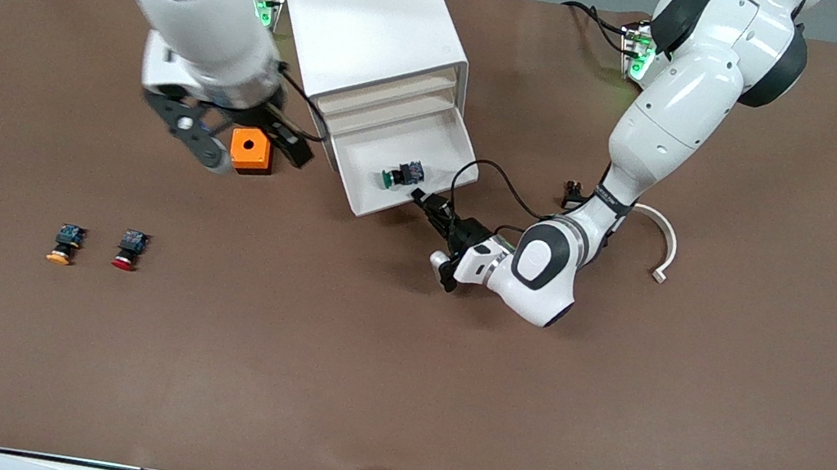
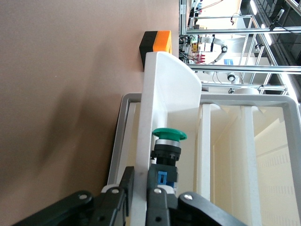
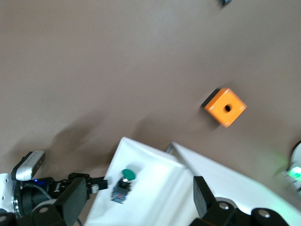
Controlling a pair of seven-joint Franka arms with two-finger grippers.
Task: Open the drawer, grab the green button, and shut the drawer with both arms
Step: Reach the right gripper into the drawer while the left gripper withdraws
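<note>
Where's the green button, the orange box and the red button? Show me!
green button (image 1: pixel 392 177), front view, on its round green cap.
orange box (image 1: pixel 250 148), front view, on its top face by the hole.
red button (image 1: pixel 124 263), front view, on its red cap.

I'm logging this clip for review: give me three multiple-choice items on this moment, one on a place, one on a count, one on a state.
1. Where is the green-capped button?
A. In the open drawer
B. On the table beside the orange box
C. In the right gripper

2. How many buttons lie on the bare table?
A. One
B. Two
C. Four

3. What is the left gripper doing?
A. Hanging open over the table
B. Holding the green button
C. Gripping the drawer's front wall

Answers: 1 A, it lies on the drawer floor. 2 B, the yellow-orange-capped button and the red-capped button. 3 C, the left wrist view shows a finger on each side of the wall.
</note>
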